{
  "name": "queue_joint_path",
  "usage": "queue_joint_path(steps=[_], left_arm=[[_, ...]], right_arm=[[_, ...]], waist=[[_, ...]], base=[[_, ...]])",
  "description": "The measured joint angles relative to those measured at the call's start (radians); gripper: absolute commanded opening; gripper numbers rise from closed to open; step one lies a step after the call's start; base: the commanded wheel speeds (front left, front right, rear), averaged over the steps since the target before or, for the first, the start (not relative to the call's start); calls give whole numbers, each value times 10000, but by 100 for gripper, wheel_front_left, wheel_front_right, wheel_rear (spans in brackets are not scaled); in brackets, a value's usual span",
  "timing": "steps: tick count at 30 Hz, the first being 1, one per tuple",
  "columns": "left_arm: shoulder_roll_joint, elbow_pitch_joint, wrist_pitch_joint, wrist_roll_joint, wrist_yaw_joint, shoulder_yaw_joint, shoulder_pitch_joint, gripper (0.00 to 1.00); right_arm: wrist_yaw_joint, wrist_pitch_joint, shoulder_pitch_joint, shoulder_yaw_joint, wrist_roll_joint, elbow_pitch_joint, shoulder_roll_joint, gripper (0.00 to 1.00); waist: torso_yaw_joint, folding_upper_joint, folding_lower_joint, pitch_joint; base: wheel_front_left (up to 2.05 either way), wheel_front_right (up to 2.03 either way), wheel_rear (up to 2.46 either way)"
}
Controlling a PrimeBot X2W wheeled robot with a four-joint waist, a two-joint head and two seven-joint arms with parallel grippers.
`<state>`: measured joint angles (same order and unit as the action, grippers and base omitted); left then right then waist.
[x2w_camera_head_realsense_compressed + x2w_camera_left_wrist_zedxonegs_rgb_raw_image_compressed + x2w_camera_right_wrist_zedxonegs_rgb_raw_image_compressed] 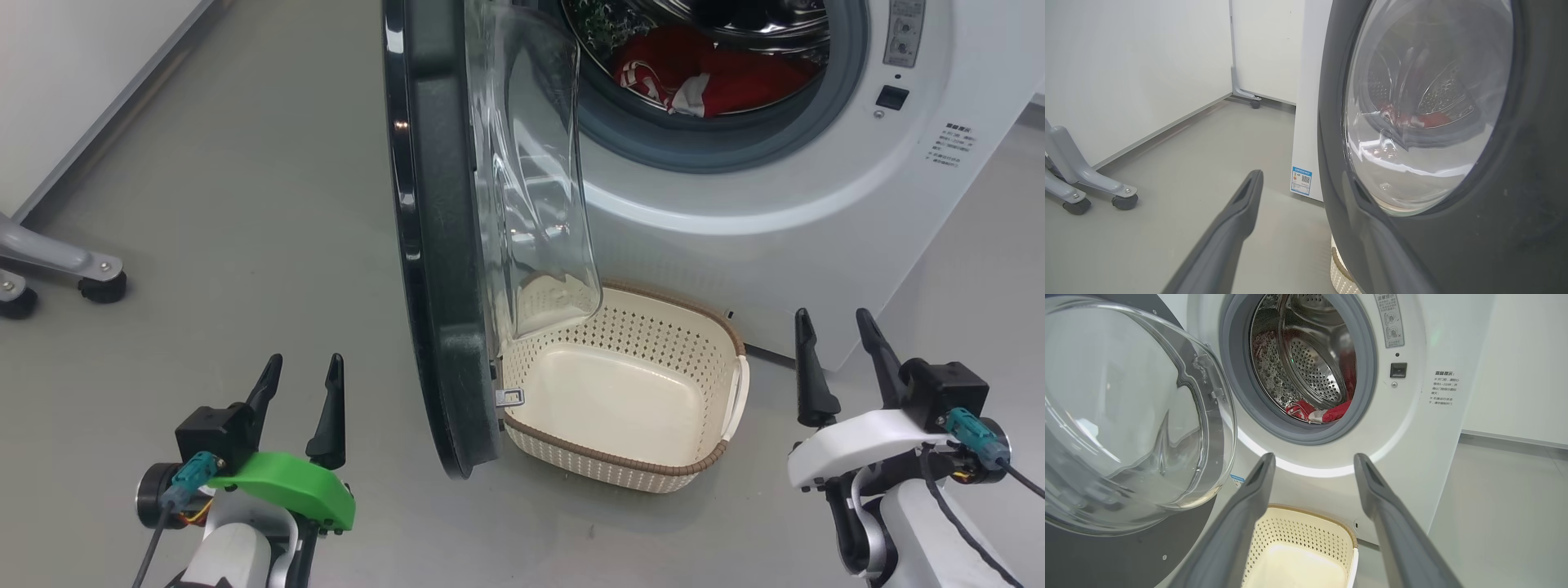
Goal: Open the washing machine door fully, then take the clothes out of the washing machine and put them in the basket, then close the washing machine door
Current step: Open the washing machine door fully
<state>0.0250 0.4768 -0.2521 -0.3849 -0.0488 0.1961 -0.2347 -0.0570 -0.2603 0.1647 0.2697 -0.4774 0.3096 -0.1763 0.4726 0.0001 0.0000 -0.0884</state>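
Both arms sit low, fingers spread wide, holding nothing: the left gripper (305, 361) outside the swung-out washing machine door (433, 245), the right gripper (833, 316) just beside the basket (620, 467). The red clothes (718, 77) lie inside the washing machine (816, 204) drum, above the basket on the floor.

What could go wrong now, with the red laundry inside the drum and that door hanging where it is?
1. The washing machine door stands edge-on, its glass bowl bulging toward the basket; lifted clothes may catch on it and fall to the floor.
2. The clothes lie low in the drum behind the grey seal, where a pull could snag them.
3. The open left jaws sit close to the door and might bump it.
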Motion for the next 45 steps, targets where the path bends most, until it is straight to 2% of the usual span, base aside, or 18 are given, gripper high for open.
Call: queue_joint_path(steps=[26,27,28,29,30,45], left_arm=[[0,2,0,0,0,-6,28,100],[0,6,0,0,0,-4,38,64],[0,10,0,0,0,-2,48,36],[0,12,0,0,0,0,55,11],[0,12,0,0,0,0,58,0],[6,-117,0,84,8,-63,100,0]], right_arm=[[29,0,-314,-598,853,90,527,100],[29,0,-316,-633,857,90,539,100],[29,0,-319,-662,892,92,548,100],[31,0,-325,-685,949,92,560,100],[33,0,-331,-702,968,94,575,100],[278,0,-538,-949,1198,207,825,100]], waist=[[-32,0,0,16],[-31,0,0,22],[-30,0,0,28],[-28,0,0,34],[-27,0,0,40],[28,0,0,203]], base=[[0,0,0],[0,0,0],[0,0,0],[0,0,0],[0,0,0],[0,0,0]])
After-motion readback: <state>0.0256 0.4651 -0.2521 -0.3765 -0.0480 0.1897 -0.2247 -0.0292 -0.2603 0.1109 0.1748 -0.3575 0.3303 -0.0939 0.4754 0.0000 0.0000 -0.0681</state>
